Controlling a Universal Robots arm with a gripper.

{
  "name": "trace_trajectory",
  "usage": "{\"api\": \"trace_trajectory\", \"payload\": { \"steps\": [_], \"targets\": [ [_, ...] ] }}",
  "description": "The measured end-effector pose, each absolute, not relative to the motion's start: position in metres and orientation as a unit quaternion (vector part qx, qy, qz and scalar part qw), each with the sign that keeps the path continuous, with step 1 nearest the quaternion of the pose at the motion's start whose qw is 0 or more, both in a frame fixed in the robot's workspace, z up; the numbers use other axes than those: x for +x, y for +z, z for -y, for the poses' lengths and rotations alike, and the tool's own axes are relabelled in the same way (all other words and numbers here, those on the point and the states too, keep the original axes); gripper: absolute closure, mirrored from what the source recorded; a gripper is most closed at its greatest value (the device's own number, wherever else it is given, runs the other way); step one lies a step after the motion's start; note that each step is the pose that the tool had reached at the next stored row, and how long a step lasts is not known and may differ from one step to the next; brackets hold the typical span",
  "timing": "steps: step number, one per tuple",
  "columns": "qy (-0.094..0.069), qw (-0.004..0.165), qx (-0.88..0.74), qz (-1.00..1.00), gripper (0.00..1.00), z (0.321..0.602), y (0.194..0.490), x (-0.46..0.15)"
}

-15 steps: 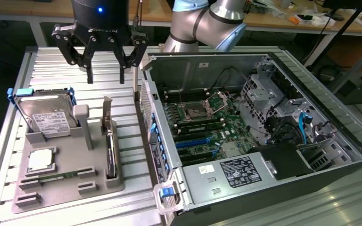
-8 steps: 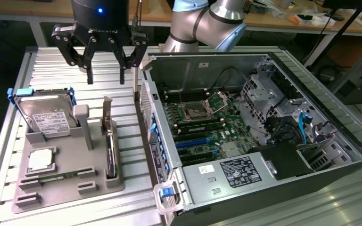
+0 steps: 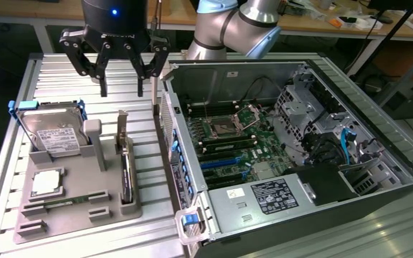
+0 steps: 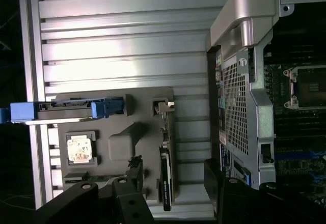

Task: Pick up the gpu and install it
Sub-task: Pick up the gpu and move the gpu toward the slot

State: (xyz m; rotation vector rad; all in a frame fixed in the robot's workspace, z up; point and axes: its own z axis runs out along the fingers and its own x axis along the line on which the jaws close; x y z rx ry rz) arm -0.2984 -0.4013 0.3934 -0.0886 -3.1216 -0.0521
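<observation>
The exterior view looks down at a slant from high above the open computer case (image 3: 285, 156). It stands off far enough to take in nearly the whole case and the grey parts tray (image 3: 120, 212) beside it, on the exterior view's left. The wrist view looks straight down from much nearer, above the strip between the tray and the case (the case's perforated wall nearest the tray included). Both views share the tray, the hard drive (image 4: 71, 109) and gpu (image 4: 165, 168) standing in it, that case wall, and the processor socket (image 3: 225, 126) inside the case.
</observation>
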Motion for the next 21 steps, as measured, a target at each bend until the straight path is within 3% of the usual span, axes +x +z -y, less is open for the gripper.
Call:
{"api": "trace_trajectory", "payload": {
  "steps": [21],
  "targets": [
    [-0.017, 0.005, -0.028, 0.999, 0.40, 0.4074, 0.3933, -0.2987]
  ]
}}
